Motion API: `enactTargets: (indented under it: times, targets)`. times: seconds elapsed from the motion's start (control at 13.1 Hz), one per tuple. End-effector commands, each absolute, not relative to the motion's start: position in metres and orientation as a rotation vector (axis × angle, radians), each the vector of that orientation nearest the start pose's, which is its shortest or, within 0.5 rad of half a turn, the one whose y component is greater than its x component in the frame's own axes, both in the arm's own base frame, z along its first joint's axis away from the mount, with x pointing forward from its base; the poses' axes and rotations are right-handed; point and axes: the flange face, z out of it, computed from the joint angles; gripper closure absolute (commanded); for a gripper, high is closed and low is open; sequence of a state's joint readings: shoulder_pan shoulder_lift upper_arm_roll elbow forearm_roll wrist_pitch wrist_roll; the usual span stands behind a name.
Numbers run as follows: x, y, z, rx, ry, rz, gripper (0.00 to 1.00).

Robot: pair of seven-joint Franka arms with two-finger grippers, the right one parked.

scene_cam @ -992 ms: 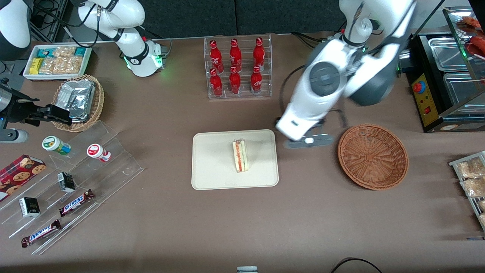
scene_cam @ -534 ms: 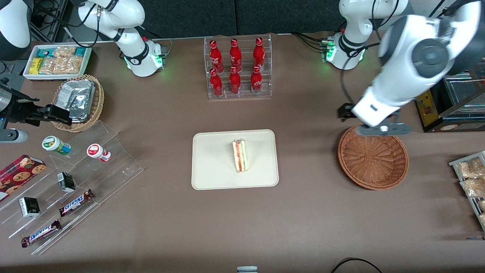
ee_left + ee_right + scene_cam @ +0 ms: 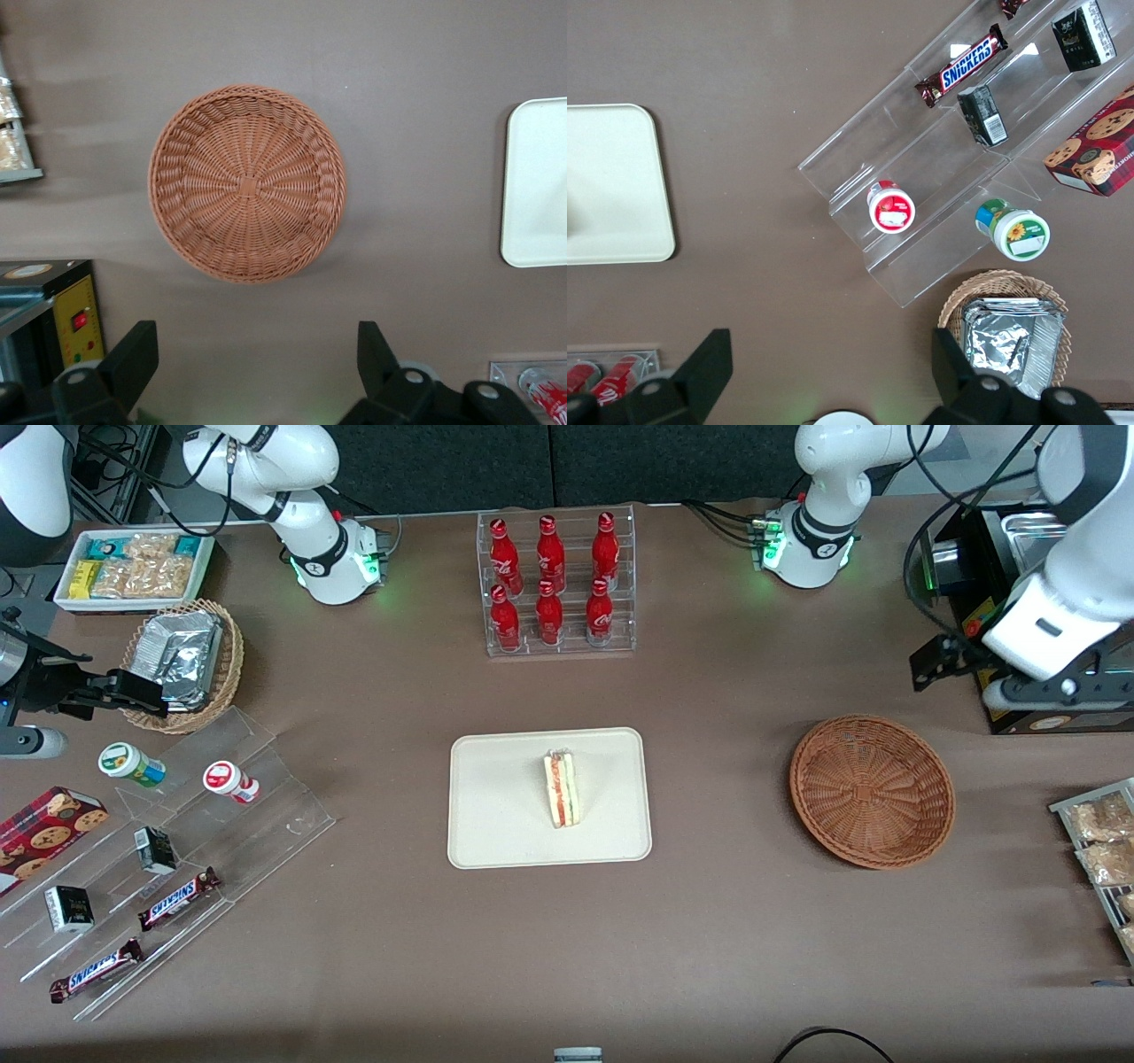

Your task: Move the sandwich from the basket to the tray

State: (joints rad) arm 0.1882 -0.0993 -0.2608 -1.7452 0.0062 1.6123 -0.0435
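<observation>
The sandwich [image 3: 563, 788] rests on the tray [image 3: 496, 841] at the desk's centre, delivered. The basket [image 3: 873, 790] sits empty. The gripper [image 3: 252, 372], fingers spread and empty, hovers above the desk's working-arm edge.

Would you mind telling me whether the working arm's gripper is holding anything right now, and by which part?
Nothing is held. The gripper is open and empty, above the table beside the basket; the sandwich lies on the tray.

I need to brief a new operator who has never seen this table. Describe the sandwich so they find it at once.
Start at the cream tray in the middle of the brown table, nearer the front camera than the rack of red bottles. The sandwich stands on it, a pale bread wedge with red-orange and green filling, alone there. The wicker basket is empty; the open gripper hangs above the table beside it.
</observation>
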Motion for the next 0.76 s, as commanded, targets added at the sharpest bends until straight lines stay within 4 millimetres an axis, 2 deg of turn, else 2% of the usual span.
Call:
enactTargets:
  times: [0.0,0.46,0.69]
  targets:
    - [0.517,-0.036,0.624,-3.135,0.052,0.043,0.00]
    - [0.506,-0.035,0.650,-3.124,0.058,0.080,0.00]
    - [0.503,-0.033,0.652,-3.123,0.058,0.095,0.00]
